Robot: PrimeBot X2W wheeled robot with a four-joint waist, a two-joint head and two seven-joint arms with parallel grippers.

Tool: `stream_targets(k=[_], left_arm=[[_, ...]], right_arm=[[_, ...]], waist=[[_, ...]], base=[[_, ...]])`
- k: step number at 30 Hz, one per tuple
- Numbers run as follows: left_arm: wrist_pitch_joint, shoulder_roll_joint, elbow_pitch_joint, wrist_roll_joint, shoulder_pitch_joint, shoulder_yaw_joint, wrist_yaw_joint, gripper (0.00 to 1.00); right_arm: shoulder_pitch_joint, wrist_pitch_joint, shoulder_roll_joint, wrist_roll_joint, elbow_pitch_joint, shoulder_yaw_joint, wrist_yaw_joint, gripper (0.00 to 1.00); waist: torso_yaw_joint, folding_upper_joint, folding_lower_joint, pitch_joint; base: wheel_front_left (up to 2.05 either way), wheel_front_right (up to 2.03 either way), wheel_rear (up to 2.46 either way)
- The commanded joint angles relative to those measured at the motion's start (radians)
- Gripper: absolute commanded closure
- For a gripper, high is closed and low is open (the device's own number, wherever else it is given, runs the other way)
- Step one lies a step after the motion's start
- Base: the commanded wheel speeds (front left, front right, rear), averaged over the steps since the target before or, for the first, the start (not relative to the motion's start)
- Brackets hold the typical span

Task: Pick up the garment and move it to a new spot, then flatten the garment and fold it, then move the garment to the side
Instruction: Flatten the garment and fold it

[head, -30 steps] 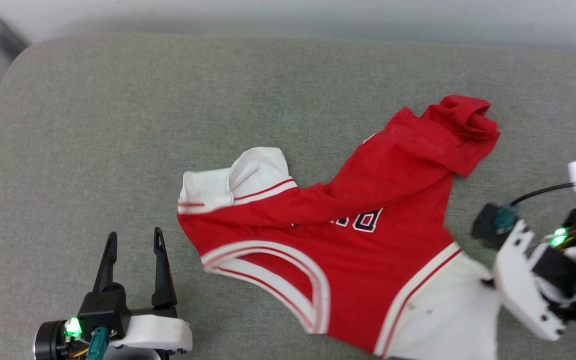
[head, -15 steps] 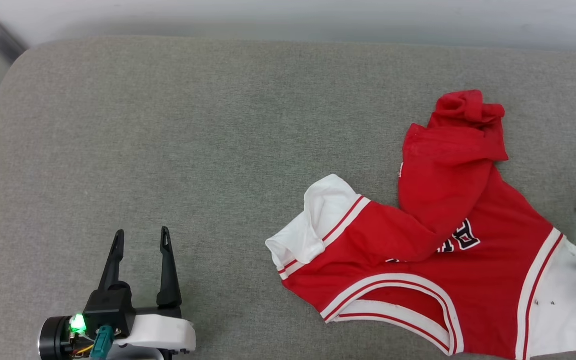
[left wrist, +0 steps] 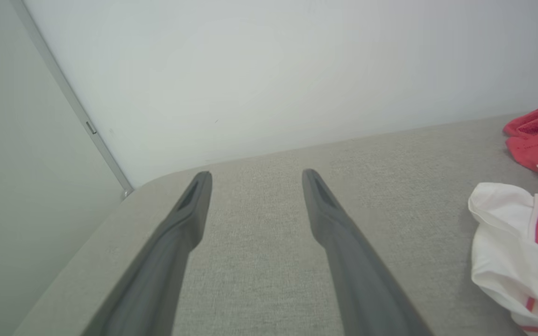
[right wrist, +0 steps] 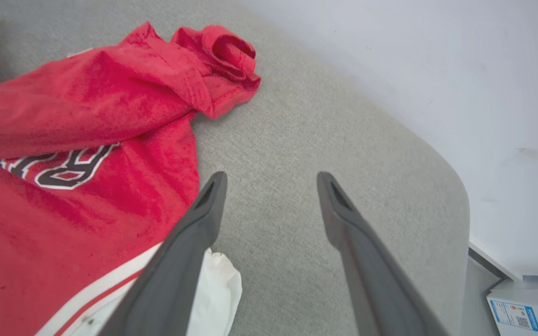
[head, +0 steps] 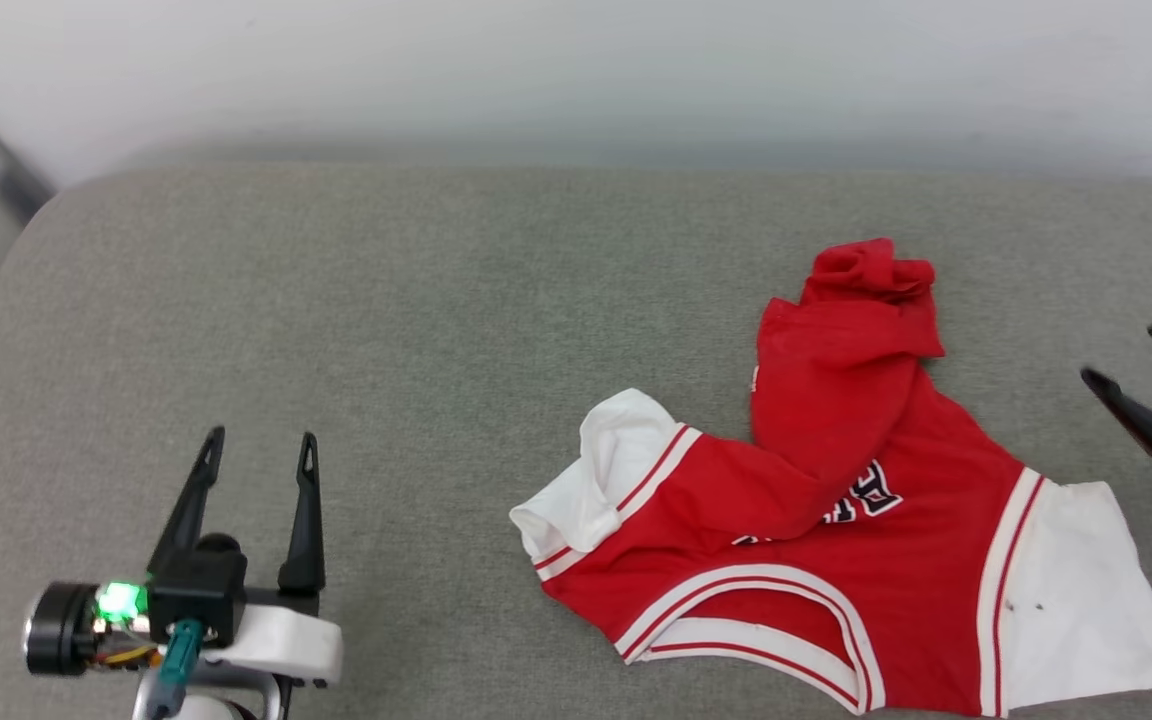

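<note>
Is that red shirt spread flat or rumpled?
Rumpled. The garment lies on the grey cushion with a red flap doubled over its chest lettering and one white sleeve bunched up.

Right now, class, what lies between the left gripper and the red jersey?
Nothing: the head view shows bare grey cushion between the left gripper and the jersey.

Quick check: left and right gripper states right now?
Left gripper: open, holding nothing.
Right gripper: open, holding nothing; garment lies beside it.
</note>
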Motion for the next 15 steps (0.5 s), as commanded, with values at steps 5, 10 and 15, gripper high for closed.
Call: stream_targets(k=[5,10,15], left_arm=[[0.047,0.078,0.020,0.026,-0.098,-0.035,-0.076,0.00],[0.194,0.154,0.034,-0.003,-0.222,-0.094,-0.156,0.00],[0.371,0.242,0.023,-0.091,-0.334,-0.241,-0.174,0.00]], right_arm=[[0.099,-0.179,0.073,-0.107,-0.024,-0.196,-0.001,0.00],[0.259,-0.299,0.208,-0.243,-0.093,-0.472,-0.001,0.00],[0.471,-0.329,0.405,-0.399,-0.229,-0.730,0.000,0.00]], waist=[[-0.045,0.0000,0.0000,-0.040],[-0.065,0.0000,0.0000,-0.046],[-0.084,0.0000,0.0000,-0.041]], base=[[0.00,0.00,0.00],[0.00,0.00,0.00],[0.00,0.00,0.00]])
